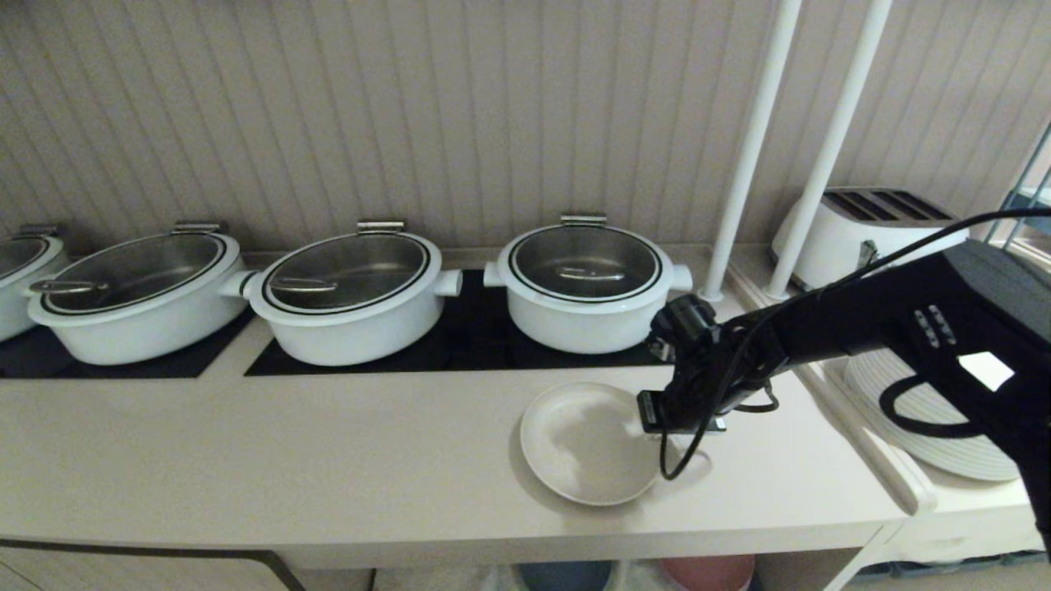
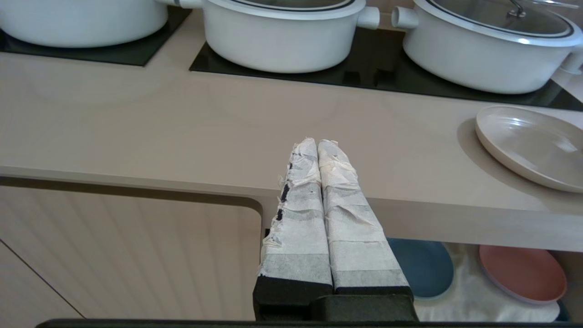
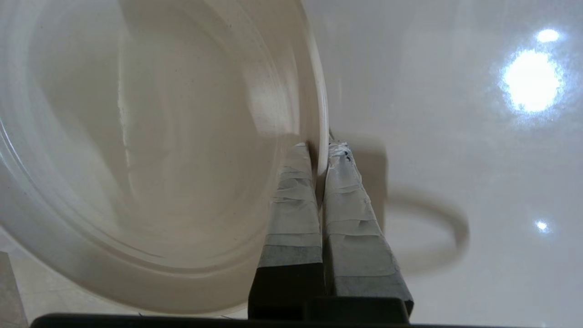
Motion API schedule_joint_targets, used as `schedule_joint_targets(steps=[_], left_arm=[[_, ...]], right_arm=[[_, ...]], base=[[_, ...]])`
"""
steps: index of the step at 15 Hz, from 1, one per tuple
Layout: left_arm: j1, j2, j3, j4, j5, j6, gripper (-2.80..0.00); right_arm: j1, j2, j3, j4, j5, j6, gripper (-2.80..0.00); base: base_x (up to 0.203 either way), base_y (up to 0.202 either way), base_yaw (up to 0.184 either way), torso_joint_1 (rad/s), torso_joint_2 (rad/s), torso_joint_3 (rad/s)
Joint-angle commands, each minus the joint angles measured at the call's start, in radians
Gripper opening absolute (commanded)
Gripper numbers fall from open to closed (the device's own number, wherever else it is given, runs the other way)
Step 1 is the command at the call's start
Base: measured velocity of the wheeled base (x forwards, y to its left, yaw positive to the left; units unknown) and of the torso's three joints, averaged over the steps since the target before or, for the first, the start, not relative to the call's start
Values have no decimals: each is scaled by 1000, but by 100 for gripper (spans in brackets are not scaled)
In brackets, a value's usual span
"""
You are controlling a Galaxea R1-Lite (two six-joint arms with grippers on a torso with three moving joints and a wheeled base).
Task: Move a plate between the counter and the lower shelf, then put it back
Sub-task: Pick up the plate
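The cream-beige plate (image 1: 583, 443) lies on the pale counter (image 1: 246, 443), near its front edge and in front of the right-hand pot. My right gripper (image 1: 657, 423) comes in from the right and is shut on the plate's right rim. In the right wrist view the rim of the plate (image 3: 159, 136) stands between the taped fingers of the gripper (image 3: 319, 150), one inside and one outside. My left gripper (image 2: 317, 143) is shut on nothing, parked in front of the counter's edge, left of the plate (image 2: 528, 146). The lower shelf (image 2: 469, 282) shows its cloth floor under the counter.
Several white lidded pots (image 1: 583, 287) stand on black hob panels (image 1: 476, 336) behind the plate. A toaster (image 1: 862, 230), two white posts (image 1: 747, 156) and a round white ribbed basket are at the right. A blue plate (image 2: 423, 269) and a pink plate (image 2: 524, 273) lie on the lower shelf.
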Motion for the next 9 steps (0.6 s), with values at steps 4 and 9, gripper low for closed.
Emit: schedule_joint_targets(steps=[4, 9], left_arm=[[0, 0, -1, 0, 1, -1, -280], [0, 0, -1, 0, 1, -1, -280]], right_arm=[[-4, -34, 12, 0, 4, 68, -280], [-6, -109, 82, -2, 9, 74, -280]], base=[[0, 0, 0, 0, 0, 0], [0, 0, 0, 0, 0, 0]])
